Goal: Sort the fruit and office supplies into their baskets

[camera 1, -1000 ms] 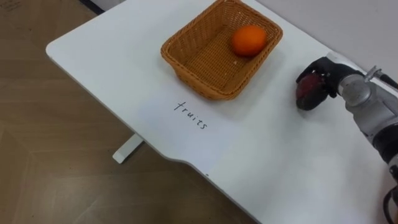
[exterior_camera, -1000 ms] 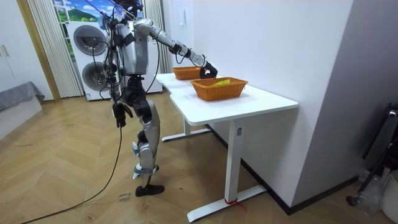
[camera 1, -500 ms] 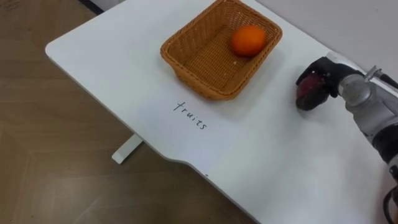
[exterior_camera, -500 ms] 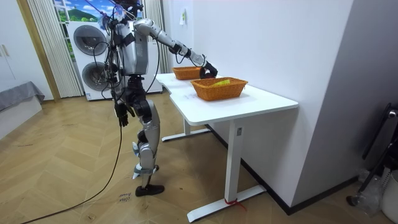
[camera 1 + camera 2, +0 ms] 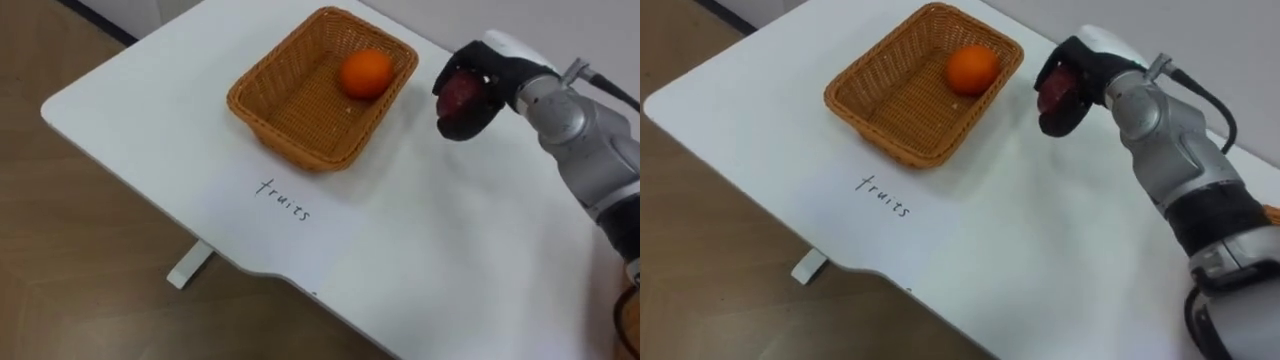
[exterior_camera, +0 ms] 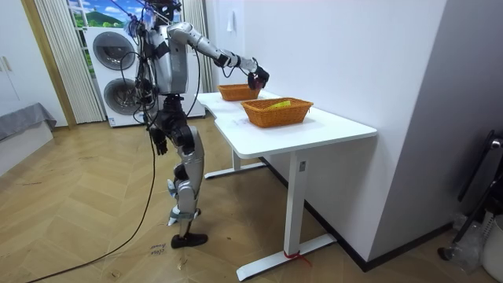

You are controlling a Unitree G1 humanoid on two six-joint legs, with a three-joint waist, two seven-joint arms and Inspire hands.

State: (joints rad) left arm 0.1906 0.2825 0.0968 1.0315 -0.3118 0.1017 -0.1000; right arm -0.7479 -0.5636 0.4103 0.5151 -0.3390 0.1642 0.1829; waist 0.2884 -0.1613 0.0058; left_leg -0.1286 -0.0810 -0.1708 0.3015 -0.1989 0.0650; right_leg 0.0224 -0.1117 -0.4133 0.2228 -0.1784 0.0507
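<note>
On my screen the white table is the biggest thing in view. In the room view the robot stands upright on the wood floor at the table's side, with its right arm stretched out over the top. Two wicker baskets sit on the table. The second basket, nearer the room camera, holds a yellow thing that I cannot make out at this range. The fruit basket sits toward the table's far left as I look down through the head camera.

The right hand hangs in the air clear of the table top, near the fruit basket's right corner but not over it. It is curled round a dark red fruit, probably an apple, though the hand covers much of it. The left hand hangs beside the thigh, and I cannot tell how it is set.

An orange lies in the fruit basket's far right corner. A handwritten label is on the table just in front of that basket.
</note>
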